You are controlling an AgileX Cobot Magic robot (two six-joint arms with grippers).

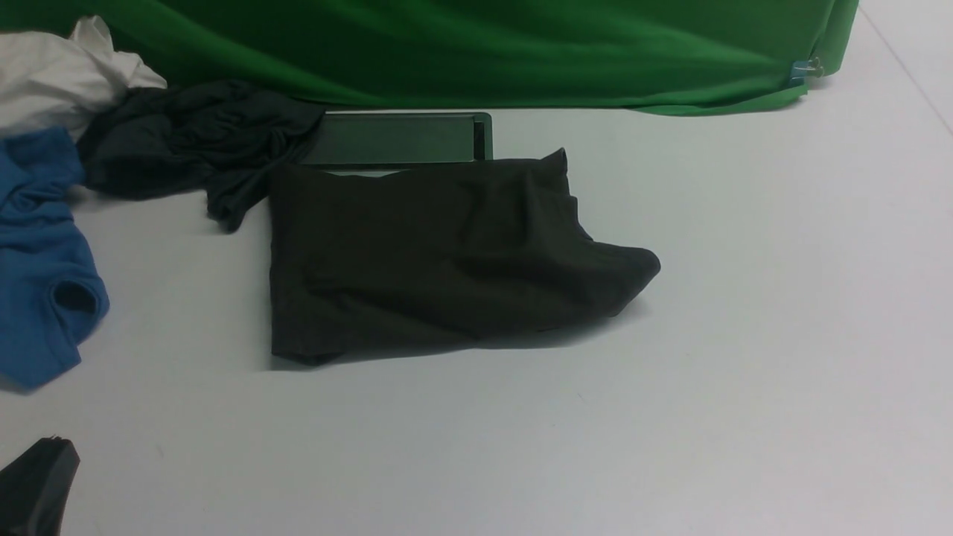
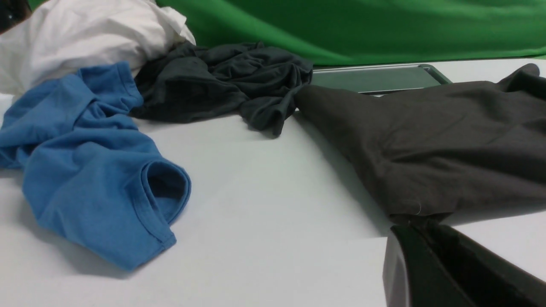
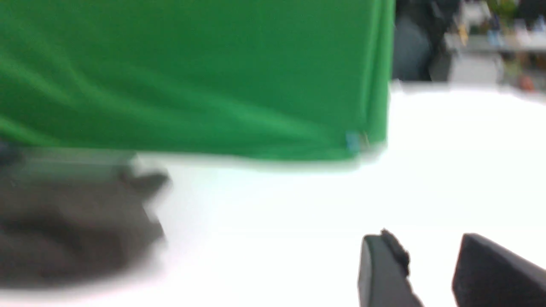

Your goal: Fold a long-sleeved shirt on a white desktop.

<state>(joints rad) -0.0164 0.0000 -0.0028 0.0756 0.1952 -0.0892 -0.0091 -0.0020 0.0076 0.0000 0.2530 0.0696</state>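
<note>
The long-sleeved shirt (image 1: 432,253) lies folded into a rough dark olive-brown rectangle in the middle of the white desktop (image 1: 744,335), with one rounded fold sticking out to the right. In the left wrist view the shirt (image 2: 448,140) fills the right side; in the blurred right wrist view the shirt (image 3: 72,226) is a dark mass. My left gripper (image 1: 53,444) sits at the near left corner, shut and empty, well apart from the shirt; its tips (image 2: 411,228) are pressed together. My right gripper (image 3: 422,241) is open over bare desktop with nothing between its fingers. It is outside the front view.
A blue garment (image 1: 37,260), a smaller dark grey-green garment (image 1: 186,141) and a white cloth (image 1: 52,74) are piled at the far left. A dark flat panel (image 1: 394,138) lies behind the shirt. The green backdrop (image 1: 484,45) closes off the back.
</note>
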